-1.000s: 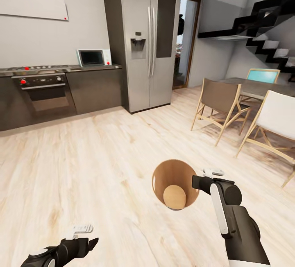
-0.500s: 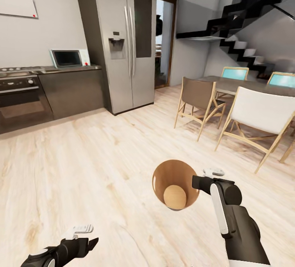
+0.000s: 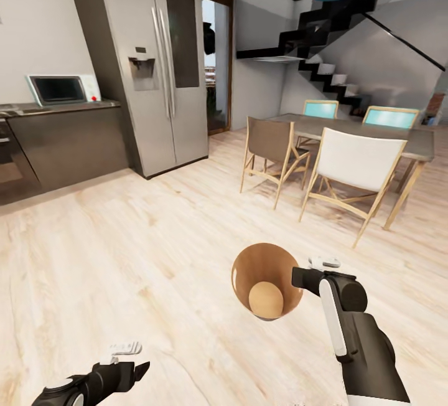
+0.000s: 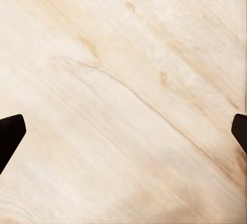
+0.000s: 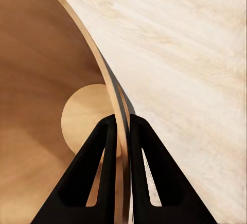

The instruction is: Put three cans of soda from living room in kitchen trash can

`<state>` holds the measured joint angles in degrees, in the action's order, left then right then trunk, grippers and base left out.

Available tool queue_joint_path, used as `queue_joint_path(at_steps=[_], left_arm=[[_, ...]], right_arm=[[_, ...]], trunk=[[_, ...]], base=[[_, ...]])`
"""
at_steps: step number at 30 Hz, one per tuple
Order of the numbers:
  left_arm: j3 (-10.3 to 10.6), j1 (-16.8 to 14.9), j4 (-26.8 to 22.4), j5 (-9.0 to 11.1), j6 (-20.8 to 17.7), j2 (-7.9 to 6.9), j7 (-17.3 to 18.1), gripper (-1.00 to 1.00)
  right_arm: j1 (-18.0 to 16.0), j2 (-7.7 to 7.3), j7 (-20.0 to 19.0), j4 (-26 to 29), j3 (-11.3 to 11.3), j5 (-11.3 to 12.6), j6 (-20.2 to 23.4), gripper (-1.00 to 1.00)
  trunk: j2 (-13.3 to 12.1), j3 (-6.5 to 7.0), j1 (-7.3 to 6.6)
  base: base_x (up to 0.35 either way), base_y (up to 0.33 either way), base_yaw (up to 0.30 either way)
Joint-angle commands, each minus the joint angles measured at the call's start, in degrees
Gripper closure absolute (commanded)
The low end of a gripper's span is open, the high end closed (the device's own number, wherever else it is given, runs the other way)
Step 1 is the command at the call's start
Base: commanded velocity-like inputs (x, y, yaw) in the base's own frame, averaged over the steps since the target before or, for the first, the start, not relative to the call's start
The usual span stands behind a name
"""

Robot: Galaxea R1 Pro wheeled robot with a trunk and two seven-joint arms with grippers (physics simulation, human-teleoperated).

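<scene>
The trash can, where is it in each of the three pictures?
Head view: the tash can sits low and a little right of the middle, next to the right gripper, with its tan inside showing.
Left wrist view: it isn't here; you see pale wood floor between two dark fingers.
Right wrist view: its rim runs down between the fingers, which pinch its wall.
Shared landmark: the pale wood floor.

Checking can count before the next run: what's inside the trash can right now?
Nothing: the trash can shows bare tan walls and a bare round bottom. The right tool is pinched on its rim, one finger inside, hiding only a sliver of wall.
</scene>
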<state>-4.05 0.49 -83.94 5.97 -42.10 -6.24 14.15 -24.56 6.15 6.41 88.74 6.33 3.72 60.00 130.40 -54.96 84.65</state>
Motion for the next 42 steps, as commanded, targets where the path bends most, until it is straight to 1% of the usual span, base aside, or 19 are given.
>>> queue_joint_path(at_steps=[1,42], left_arm=[[0.0,0.0,0.0,0.0,0.0,0.0,0.0,-1.0],[0.0,0.0,0.0,0.0,0.0,0.0,-0.1,-1.0]], right_arm=[[0.0,0.01,-0.3,0.0,0.0,0.9,0.0,1.0],[0.0,0.01,-0.3,0.0,0.0,0.8,0.0,1.0]], trunk=[[0.0,0.01,0.0],[0.0,0.01,0.0]], base=[[0.0,0.0,-0.284],[0.0,0.0,-0.284]])
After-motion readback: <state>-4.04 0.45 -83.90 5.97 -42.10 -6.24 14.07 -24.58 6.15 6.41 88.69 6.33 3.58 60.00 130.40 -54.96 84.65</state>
